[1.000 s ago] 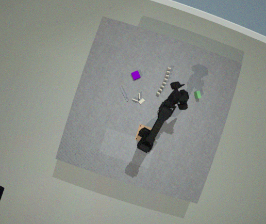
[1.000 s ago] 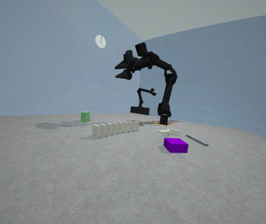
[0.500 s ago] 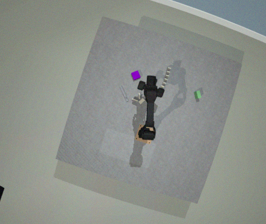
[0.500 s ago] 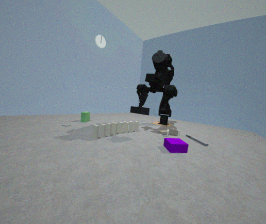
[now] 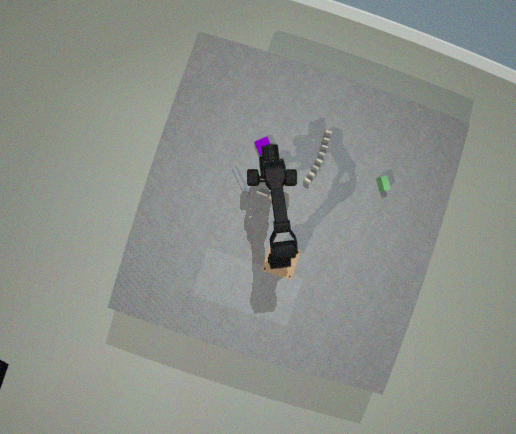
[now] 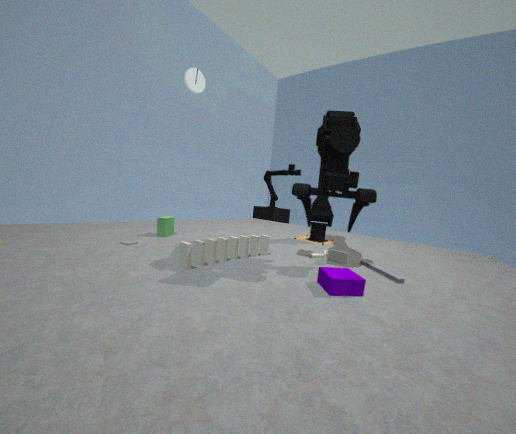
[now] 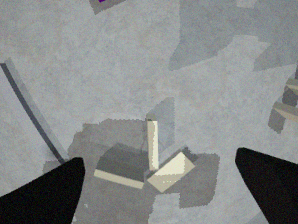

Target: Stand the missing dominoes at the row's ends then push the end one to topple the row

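Note:
A slightly curved row of cream dominoes [image 5: 318,161] [image 6: 211,251] stands upright; part of it shows at the right edge of the wrist view [image 7: 285,111]. Three loose dominoes lie close together beside the row: a left one [image 7: 119,179] [image 6: 338,256] on its long edge, a narrow middle one [image 7: 153,145], and a right one [image 7: 172,171] angled at the middle one's near end. In the top view the arm hides most of them. My gripper [image 6: 330,228] [image 7: 163,161] is open and empty, pointing down above the loose dominoes, with its fingertips well clear to either side.
A purple block [image 5: 261,144] [image 6: 341,282] lies beyond the loose dominoes. A thin grey bar [image 5: 239,179] [image 6: 383,272] [image 7: 30,112] lies left of them in the wrist view. A green block [image 5: 383,183] [image 6: 165,226] stands on the row's other side. A small flat grey piece [image 6: 129,243] lies near it.

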Robot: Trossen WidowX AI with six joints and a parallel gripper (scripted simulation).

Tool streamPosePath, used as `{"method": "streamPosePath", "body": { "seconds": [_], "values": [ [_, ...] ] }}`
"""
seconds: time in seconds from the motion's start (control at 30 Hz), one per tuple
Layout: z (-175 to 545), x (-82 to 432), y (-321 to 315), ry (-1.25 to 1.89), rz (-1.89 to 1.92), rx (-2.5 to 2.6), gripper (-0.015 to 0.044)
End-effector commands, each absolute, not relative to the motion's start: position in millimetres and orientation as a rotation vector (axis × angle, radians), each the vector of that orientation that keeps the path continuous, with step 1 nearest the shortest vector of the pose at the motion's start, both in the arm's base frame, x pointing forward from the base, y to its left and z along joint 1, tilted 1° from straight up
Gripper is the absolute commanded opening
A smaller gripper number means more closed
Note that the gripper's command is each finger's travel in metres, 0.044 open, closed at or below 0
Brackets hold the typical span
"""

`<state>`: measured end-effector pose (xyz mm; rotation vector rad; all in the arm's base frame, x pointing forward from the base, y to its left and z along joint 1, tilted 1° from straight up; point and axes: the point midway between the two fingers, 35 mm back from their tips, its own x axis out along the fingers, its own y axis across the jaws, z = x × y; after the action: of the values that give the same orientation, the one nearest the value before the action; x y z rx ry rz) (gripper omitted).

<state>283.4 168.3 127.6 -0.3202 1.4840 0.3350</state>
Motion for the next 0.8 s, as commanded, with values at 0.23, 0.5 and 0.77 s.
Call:
{"method": "streamPosePath", "body": {
  "seconds": [0.23, 0.5, 0.77],
  "values": [
    [64.8, 285.4, 169.8, 1.503, 0.345, -0.330, 0.0440],
    [57.3, 285.6, 170.0, 1.503, 0.345, -0.330, 0.0440],
    [49.9, 285.6, 170.2, 1.503, 0.345, -0.330, 0.0440]
  ]
}}
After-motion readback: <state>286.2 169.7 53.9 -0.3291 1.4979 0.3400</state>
